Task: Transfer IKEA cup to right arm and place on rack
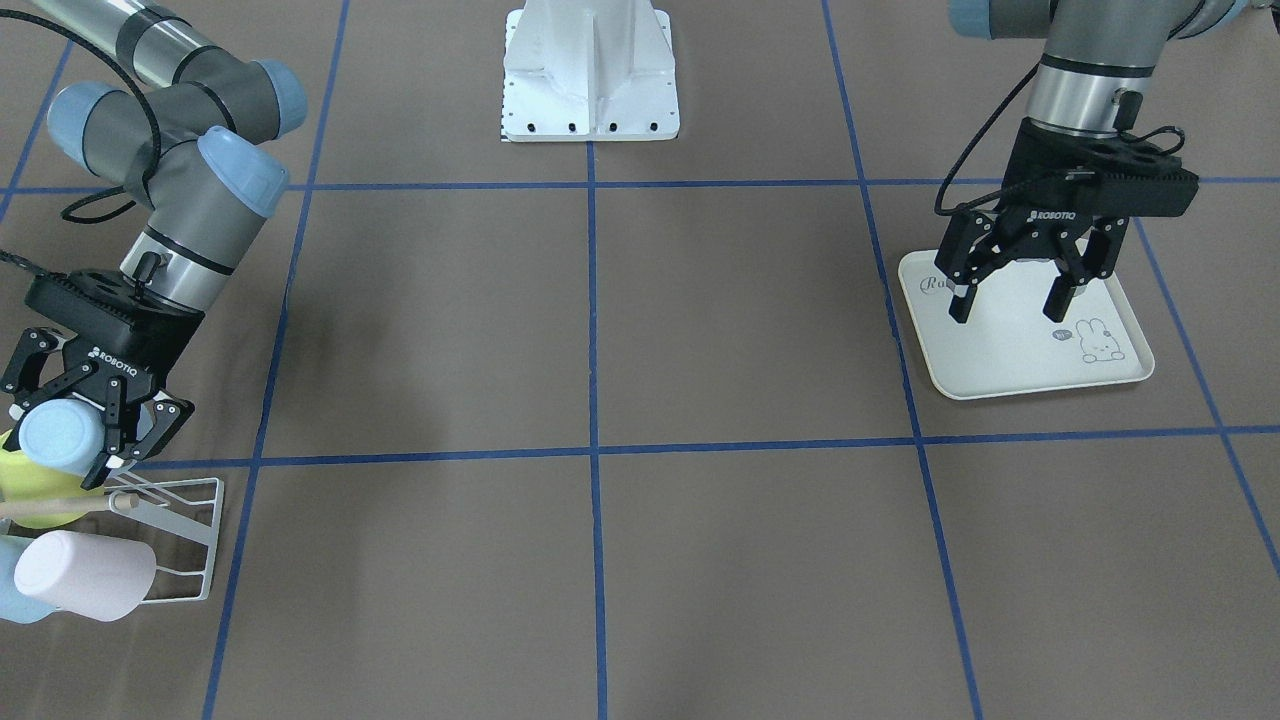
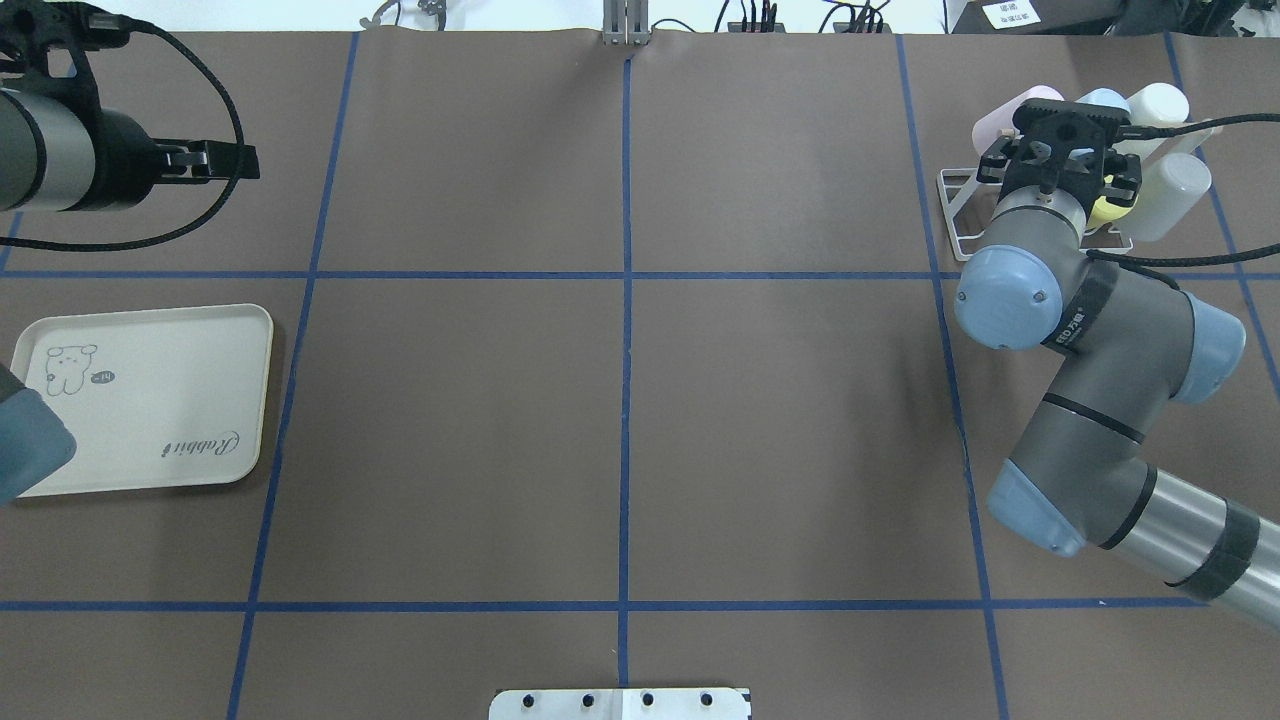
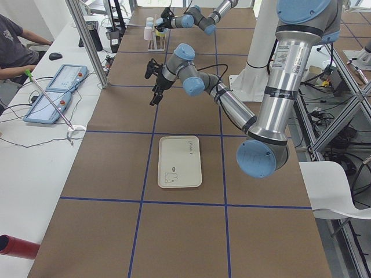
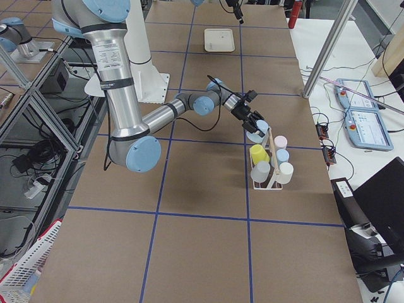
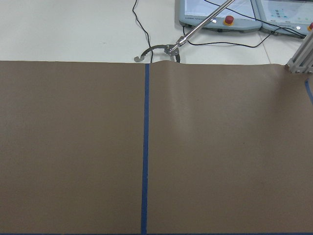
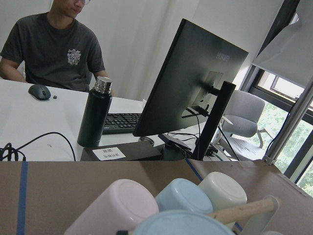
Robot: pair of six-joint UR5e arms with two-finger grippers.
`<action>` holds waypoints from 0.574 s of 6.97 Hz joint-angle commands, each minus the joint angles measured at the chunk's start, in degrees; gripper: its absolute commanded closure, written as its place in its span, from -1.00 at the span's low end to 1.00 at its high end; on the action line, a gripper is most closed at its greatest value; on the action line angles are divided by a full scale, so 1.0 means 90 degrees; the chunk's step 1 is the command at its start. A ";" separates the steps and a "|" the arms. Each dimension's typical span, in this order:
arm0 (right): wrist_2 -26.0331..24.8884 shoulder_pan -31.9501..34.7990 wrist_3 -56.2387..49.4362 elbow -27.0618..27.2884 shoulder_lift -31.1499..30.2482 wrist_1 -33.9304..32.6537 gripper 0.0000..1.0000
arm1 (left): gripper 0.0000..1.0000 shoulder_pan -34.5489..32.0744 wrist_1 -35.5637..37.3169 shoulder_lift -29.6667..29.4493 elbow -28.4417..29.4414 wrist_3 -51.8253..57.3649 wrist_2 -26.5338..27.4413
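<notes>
The IKEA cup (image 1: 58, 436) is light blue. My right gripper (image 1: 70, 425) is shut on it, holding it just above one end of the white wire rack (image 1: 195, 560), beside a yellow cup (image 1: 25, 488). In the right wrist view the cup's rim (image 6: 178, 224) fills the bottom edge, against the rack's wooden dowel (image 6: 242, 210). From the right side the cup (image 4: 257, 130) hangs at the rack's (image 4: 268, 183) far end. Overhead, the right wrist hides the cup. My left gripper (image 1: 1010, 308) hovers open and empty beside the cream tray (image 1: 1000, 372).
The rack also carries a pink cup (image 1: 85, 575), a light-blue cup (image 2: 1100, 98), a white cup (image 2: 1160, 105) and a translucent one (image 2: 1175, 190). The robot's white base plate (image 1: 590, 110) is at the table's edge. A person sits at a desk beyond the table (image 6: 54, 54).
</notes>
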 commanded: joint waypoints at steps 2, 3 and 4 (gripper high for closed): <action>0.0000 0.0002 -0.0141 -0.0067 0.0031 0.0006 -0.77 | -1.00 0.0000 0.0000 0.0000 -0.0006 0.0008 -0.0010; 0.0000 0.0002 -0.0199 -0.0048 0.0041 0.0006 -1.00 | -1.00 0.0000 0.0000 0.0000 0.0003 -0.0002 -0.0010; 0.0010 0.0012 -0.0267 -0.0038 0.0041 0.0006 -1.00 | -1.00 0.0000 0.0000 0.0000 -0.0006 -0.0002 -0.0010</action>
